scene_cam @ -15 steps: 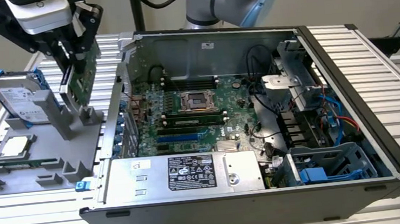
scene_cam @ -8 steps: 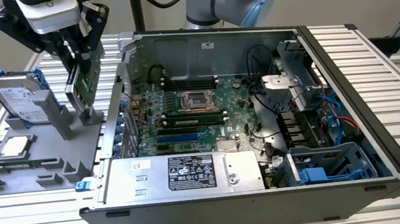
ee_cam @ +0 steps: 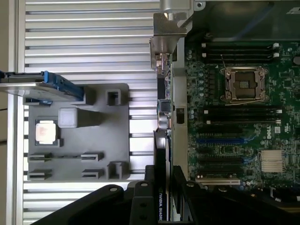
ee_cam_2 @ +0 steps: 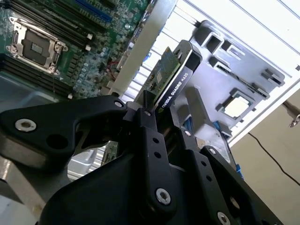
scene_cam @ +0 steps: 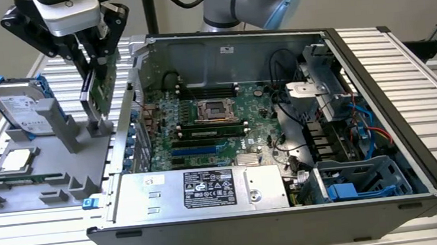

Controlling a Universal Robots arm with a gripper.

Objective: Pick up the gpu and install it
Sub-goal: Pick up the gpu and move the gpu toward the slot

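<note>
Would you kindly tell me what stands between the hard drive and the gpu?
In the exterior view, a grey upright post stands between the hard drive and the gpu, which the hand grips.

Right below the claw (scene_cam: 93,62) a grey holder tray (scene_cam: 87,163) sits on the ribbed metal table (scene_cam: 403,59). Off the claw toward the exterior view's left, a silver hard drive (scene_cam: 23,107) stands upright in its blue-edged caddy. Lower on the tray a square processor chip (scene_cam: 17,159) lies flat, a thin green memory stick (scene_cam: 33,179) just beside it. On the claw's other side lies the open computer case (scene_cam: 221,54), motherboard (scene_cam: 203,130) facing up, processor socket (scene_cam: 215,109) mid-board, power supply (scene_cam: 200,189) along the near edge.
</note>
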